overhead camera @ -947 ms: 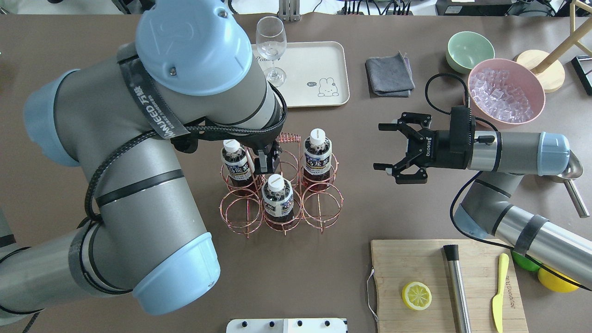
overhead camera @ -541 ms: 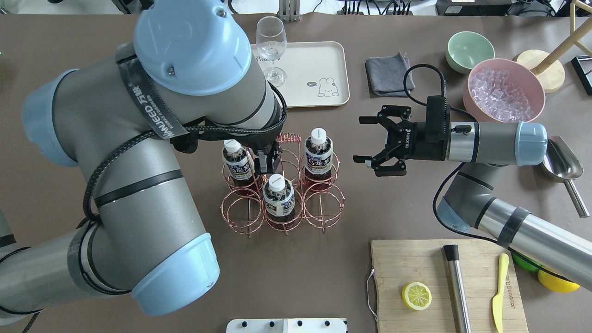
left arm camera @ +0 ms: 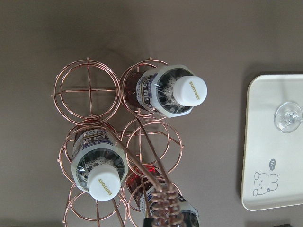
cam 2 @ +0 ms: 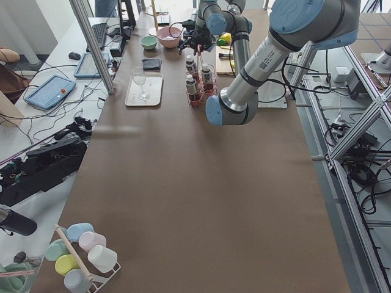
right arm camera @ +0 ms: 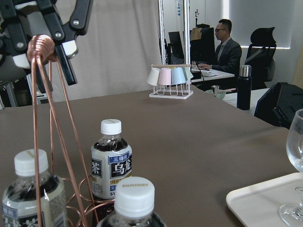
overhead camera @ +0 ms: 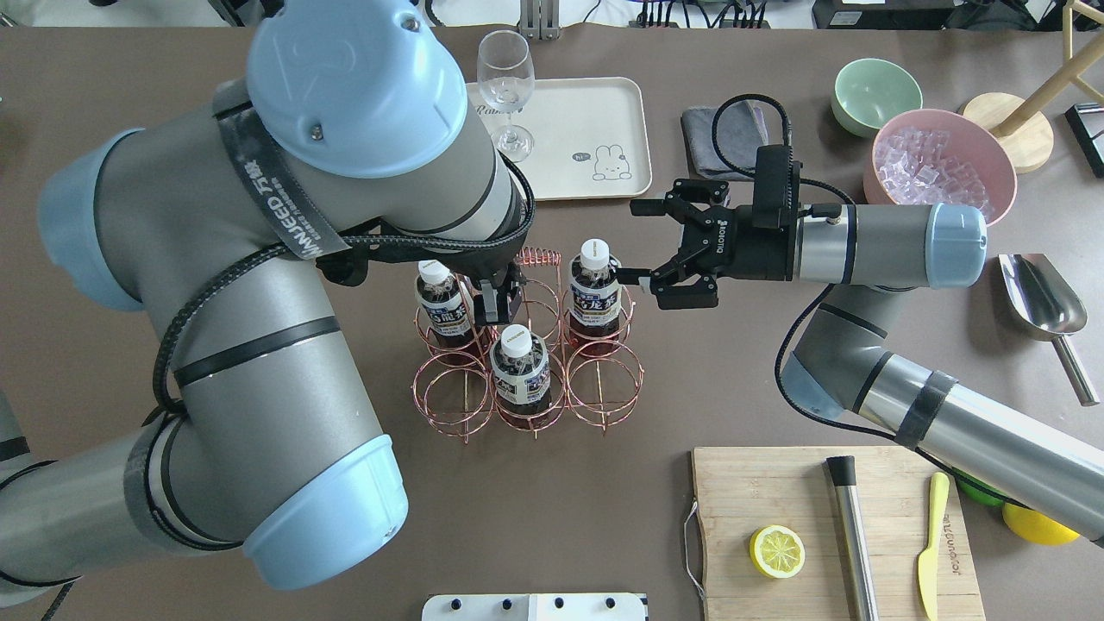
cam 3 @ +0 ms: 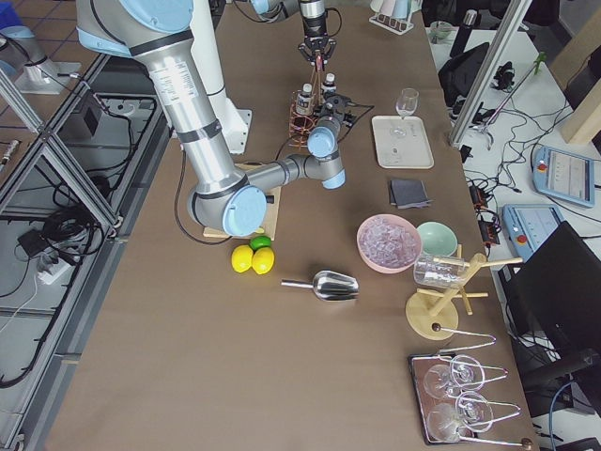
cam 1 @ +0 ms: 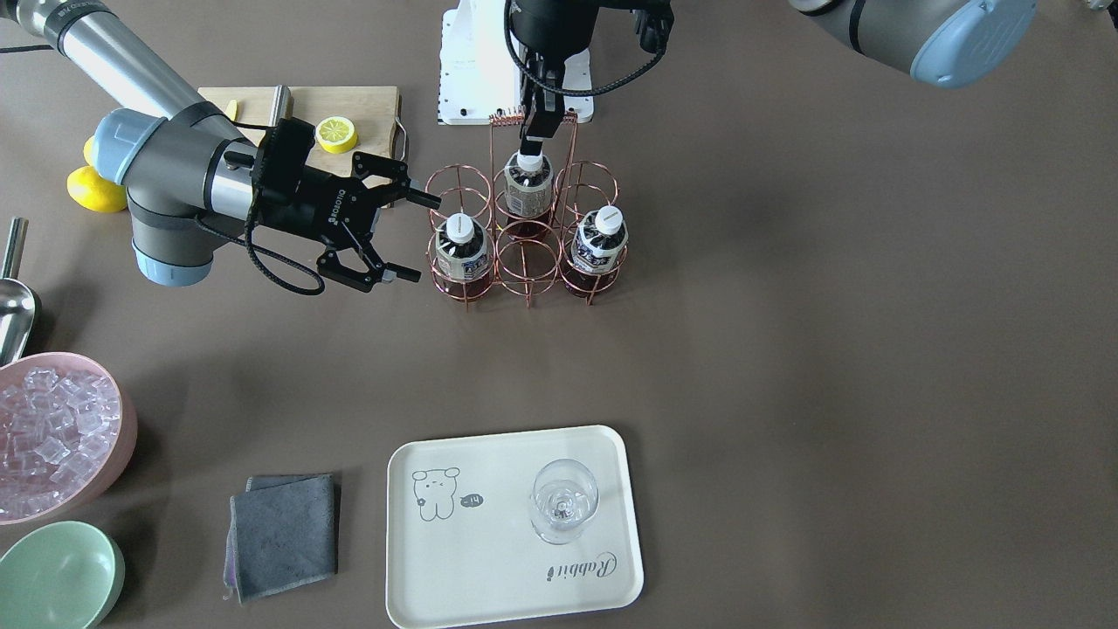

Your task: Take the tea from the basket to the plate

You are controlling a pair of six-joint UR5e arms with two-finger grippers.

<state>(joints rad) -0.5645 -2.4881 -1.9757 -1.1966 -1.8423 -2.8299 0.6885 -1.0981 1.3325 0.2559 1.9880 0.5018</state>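
Near the middle of the overhead view the basket (overhead camera: 562, 373) sits on the matte brown table (overhead camera: 552, 517). It is a rose-gold wire rack of round ring cells in two rows, with a tall thin handle topped by a tight coil. The tea (overhead camera: 592, 291), a small clear plastic bottle of dark drink with a white cap and a glossy white-and-blue label, stands upright in the upper right cell. A second bottle (overhead camera: 440, 304) fills the upper left cell and a third bottle (overhead camera: 519, 369) the lower middle one. The right gripper (overhead camera: 636, 242), black and angular, lies level with its fingers spread wide, the lower tip just beside the tea's label. The left gripper (overhead camera: 498, 304) points straight down by the handle. The coil hides its pads, so I cannot tell whether they press on the wire. At the top, the plate (overhead camera: 595, 108), smooth cream with rounded corners, carries a clear stemmed glass (overhead camera: 505, 82).
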